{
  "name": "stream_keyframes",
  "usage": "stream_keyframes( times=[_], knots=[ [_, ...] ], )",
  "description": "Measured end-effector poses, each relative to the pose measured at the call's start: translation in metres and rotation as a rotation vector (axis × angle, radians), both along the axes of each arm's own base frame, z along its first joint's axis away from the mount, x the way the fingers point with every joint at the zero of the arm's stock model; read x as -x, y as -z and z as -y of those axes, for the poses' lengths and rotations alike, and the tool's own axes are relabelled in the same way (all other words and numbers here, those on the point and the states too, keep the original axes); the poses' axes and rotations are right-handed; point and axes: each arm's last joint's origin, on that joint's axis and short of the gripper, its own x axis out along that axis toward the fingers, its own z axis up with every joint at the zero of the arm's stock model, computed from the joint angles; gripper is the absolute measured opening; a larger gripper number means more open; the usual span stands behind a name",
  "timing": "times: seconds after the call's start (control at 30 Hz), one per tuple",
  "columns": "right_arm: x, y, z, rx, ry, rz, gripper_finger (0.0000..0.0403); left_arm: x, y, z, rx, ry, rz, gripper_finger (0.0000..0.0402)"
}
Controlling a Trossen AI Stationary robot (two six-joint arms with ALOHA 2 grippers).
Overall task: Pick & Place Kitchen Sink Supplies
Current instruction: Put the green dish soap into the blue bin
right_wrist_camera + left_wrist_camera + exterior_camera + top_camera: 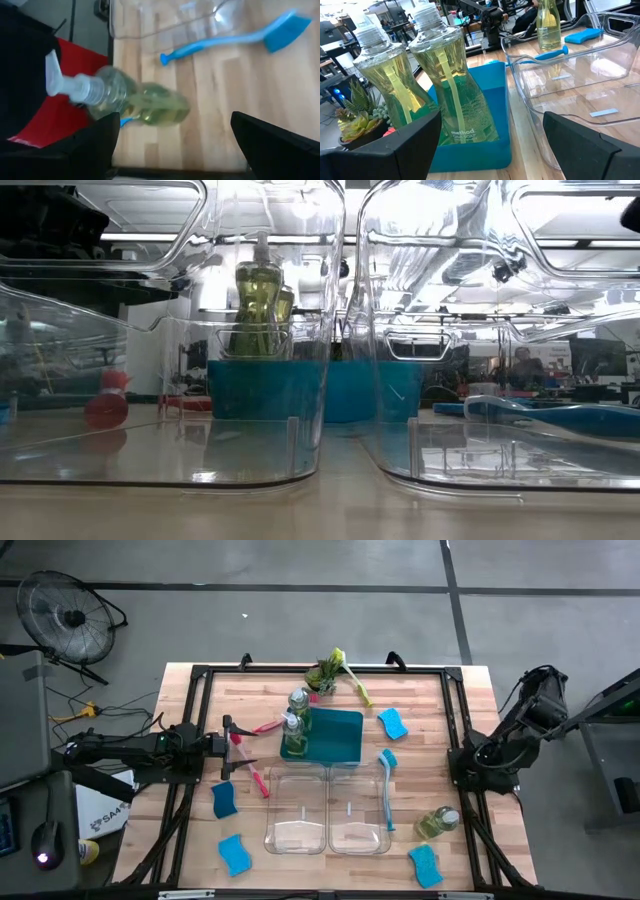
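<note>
The left gripper (232, 743) stands wide and empty, left of the tray (345, 740) – two soap bottles (455, 85) stand on it. The right gripper (172, 145) – also wide – hovers at the right edge near an upright bottle (145, 102).

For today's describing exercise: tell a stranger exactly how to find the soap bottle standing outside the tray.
Start at the two clear bins at the table's front. Look right, past the blue brush to the table's right edge. That soap bottle stands on bare wood, while the others stand in the teal tray.
</note>
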Motion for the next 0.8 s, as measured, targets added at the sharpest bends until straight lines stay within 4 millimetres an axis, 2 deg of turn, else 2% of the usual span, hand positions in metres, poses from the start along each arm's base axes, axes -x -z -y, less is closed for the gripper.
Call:
stream_keyframes(
  times=[0.17, 0.3, 0.57, 0.7, 0.8],
  knots=[
    [0.007, 0.011, -0.006, -0.106, -0.099, -0.134, 0.0375, 0.0, 0.0, 0.0, 0.0, 0.0, 0.0, 0.0344],
    [0.015, 0.018, -0.01, -0.107, -0.247, -0.142, 0.0375, 0.0, 0.0, 0.0, 0.0, 0.0, 0.0, 0.0344],
    [0.027, 0.04, -0.029, -0.093, -0.502, -0.03, 0.0375, 0.0, 0.0, 0.0, 0.0, 0.0, 0.0, 0.0344],
    [0.026, 0.052, -0.041, -0.116, -0.544, 0.042, 0.0375, 0.0, 0.0, 0.0, 0.0, 0.0, 0.0, 0.0344],
    [0.023, 0.056, -0.047, -0.132, -0.515, 0.126, 0.0375, 0.0, 0.0, 0.0, 0.0, 0.0, 0.0, 0.0344]
  ],
)
